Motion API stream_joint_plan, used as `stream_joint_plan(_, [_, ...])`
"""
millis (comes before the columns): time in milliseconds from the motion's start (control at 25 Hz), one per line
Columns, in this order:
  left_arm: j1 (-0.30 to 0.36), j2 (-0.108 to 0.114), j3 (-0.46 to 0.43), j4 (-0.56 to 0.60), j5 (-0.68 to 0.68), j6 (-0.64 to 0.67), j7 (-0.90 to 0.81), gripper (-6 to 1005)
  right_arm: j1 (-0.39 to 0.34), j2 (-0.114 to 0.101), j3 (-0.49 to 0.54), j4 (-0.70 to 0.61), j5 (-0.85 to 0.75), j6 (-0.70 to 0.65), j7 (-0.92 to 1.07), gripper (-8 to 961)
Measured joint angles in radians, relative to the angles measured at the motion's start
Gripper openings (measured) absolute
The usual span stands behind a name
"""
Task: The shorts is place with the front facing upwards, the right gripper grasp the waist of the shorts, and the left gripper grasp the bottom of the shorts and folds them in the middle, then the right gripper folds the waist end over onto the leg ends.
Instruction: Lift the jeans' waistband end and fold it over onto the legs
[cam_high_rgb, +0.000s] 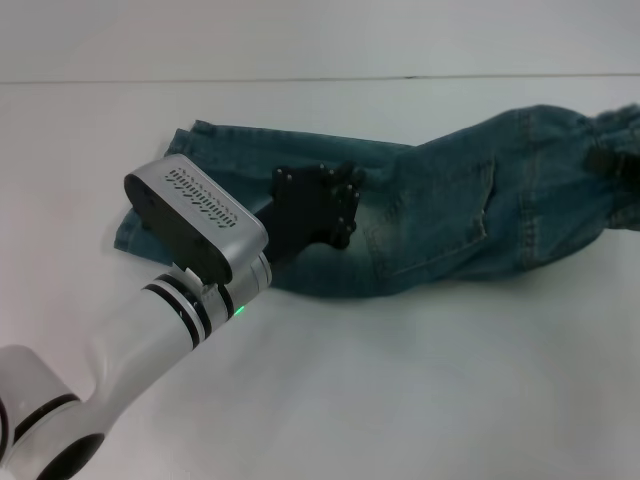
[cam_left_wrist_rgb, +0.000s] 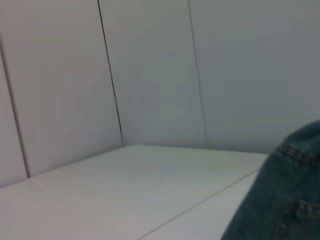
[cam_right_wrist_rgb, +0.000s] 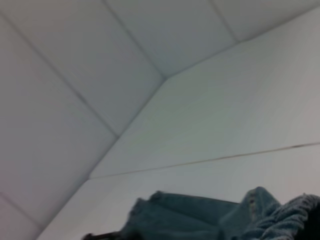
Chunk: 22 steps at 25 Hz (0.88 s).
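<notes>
denim shorts (cam_high_rgb: 440, 210) hide left hand (cam_high_rgb: 335, 205) fingertips; right hand barely visible.

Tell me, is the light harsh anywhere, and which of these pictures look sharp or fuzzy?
Head view: soft, even light, only faint shadows beneath the shorts and the left gripper; the far right edge, by the right gripper, smears. Left wrist view: the denim corner is hazy, the white table evenly lit without glare. Right wrist view: the denim along the bottom edge is soft.

One pair of shorts (cam_high_rgb: 440, 215), two robot hands: left hand (cam_high_rgb: 340, 205), right hand (cam_high_rgb: 615, 160).
</notes>
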Motion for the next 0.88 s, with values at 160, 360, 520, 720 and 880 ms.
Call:
stream_joint_plan(160, [0.007, 0.0, -0.057, -0.004, 0.073, -0.045, -0.002, 165, 0.055, -0.005, -0.003, -0.069, 0.0, -0.073, 0.039, 118])
stream_joint_plan(360, [0.011, 0.0, -0.088, -0.042, 0.146, -0.073, -0.003, 24, 0.156, -0.01, -0.004, -0.152, 0.005, -0.119, 0.098, 119])
stream_joint_plan(520, [0.011, 0.0, -0.15, -0.084, 0.236, -0.073, -0.002, 1, 0.252, -0.014, -0.023, -0.176, -0.001, -0.113, 0.123, 119])
stream_joint_plan(720, [0.014, 0.0, -0.262, -0.129, 0.389, -0.064, -0.001, 0, 0.35, -0.003, -0.09, -0.179, -0.002, -0.055, 0.151, 120])
stream_joint_plan(880, [0.025, 0.0, -0.329, -0.142, 0.468, -0.068, -0.001, 0, 0.392, 0.019, -0.189, -0.176, -0.002, -0.02, 0.177, 120])
